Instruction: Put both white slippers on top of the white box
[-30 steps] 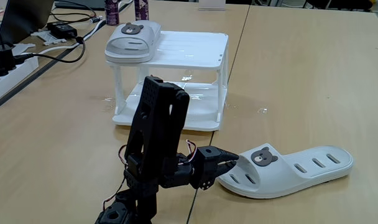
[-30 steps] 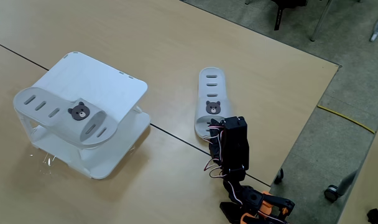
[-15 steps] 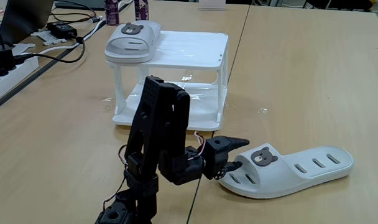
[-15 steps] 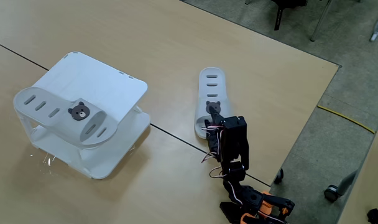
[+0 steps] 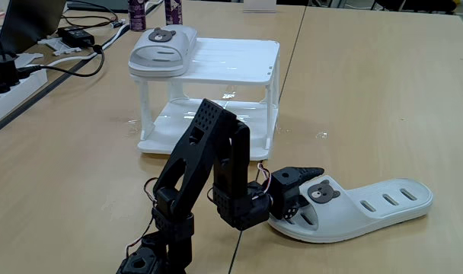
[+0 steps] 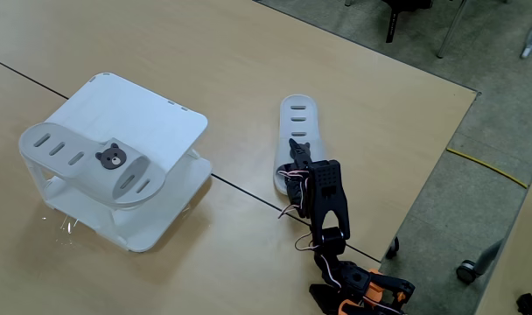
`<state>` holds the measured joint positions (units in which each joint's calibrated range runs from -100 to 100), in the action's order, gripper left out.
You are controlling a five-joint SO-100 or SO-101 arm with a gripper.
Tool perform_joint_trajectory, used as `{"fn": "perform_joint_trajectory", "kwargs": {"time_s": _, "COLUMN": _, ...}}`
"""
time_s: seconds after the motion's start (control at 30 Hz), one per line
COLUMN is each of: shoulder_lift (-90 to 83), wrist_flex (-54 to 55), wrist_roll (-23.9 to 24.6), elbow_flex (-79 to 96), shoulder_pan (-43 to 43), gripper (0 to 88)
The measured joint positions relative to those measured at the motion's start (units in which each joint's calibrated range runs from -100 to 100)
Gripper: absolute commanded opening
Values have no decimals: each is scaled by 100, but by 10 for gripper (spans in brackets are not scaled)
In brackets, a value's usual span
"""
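Counting two rubber slippers: one [image 5: 162, 48] lies on the ribbed white box [image 5: 231, 61], the other [image 5: 361, 207] flat on the wooden table [image 5: 368, 99]. The gripper [image 5: 306, 190] straddles its bear-badged strap, jaws parted, not yet clenched.

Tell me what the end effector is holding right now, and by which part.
Nothing is lifted. The end effector is open at the strap of the white slipper lying on the table; whether it touches cannot be told.

low fixed view behind the arm, high fixed view looking down, both covering the table [image 5: 368, 99]
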<state>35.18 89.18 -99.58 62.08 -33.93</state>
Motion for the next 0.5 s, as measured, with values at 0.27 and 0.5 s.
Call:
{"fn": "perform_joint_trajectory", "kwargs": {"time_s": 0.27, "shoulder_lift": 132, "wrist_flex": -601, "wrist_roll": 0, "elbow_flex": -755, "shoulder_pan": -539, "gripper": 258}}
{"fn": "perform_joint_trajectory", "kwargs": {"time_s": 0.5, "shoulder_lift": 132, "wrist_flex": -618, "wrist_roll": 0, "elbow_flex": -809, "shoulder_pan": -569, "gripper": 135}}
